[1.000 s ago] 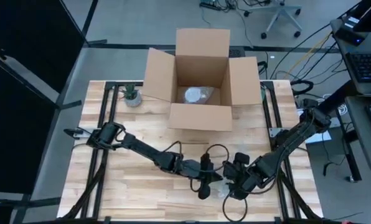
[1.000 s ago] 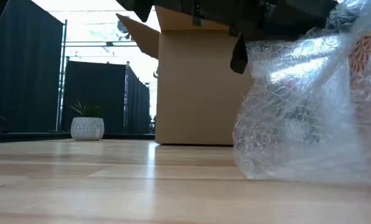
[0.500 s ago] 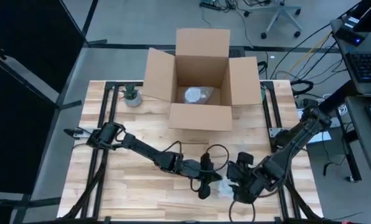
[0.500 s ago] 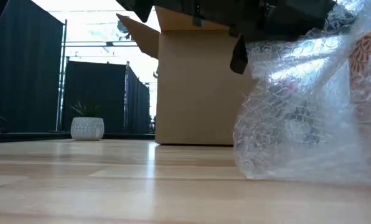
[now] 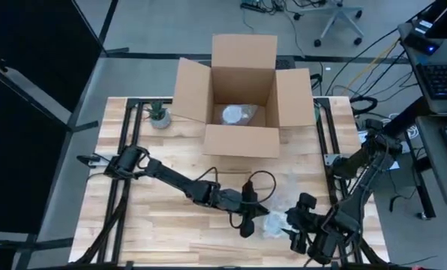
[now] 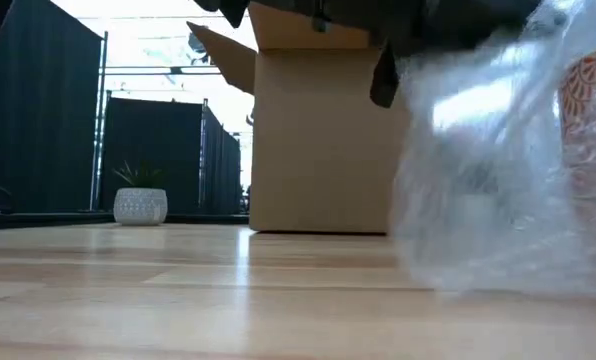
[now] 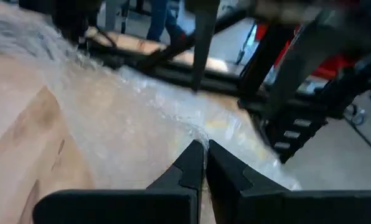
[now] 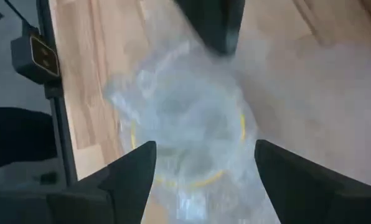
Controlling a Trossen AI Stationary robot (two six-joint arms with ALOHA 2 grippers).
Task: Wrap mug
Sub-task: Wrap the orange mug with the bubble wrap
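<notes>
Near bench front edge — mug (image 5: 274, 223) under bubble wrap (image 6: 498, 190). Left end effector (image 7: 204, 163) pinched on wrap; right end effector (image 5: 298, 240) spread wide alongside. Advisable: keep tension, fold snug — avoid tipping.

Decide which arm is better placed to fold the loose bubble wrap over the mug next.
Probably the right: its open gripper sits free beside the bubble wrap, while the left gripper is shut, pinning the sheet.

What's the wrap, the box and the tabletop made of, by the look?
Wrap: clear plastic bubble wrap, glossy, with a faint bubble texture. Box: brown corrugated cardboard, matte, flaps folded open. Tabletop: pale wood planks, probably butcher block, with a light sheen in the low view.
</notes>
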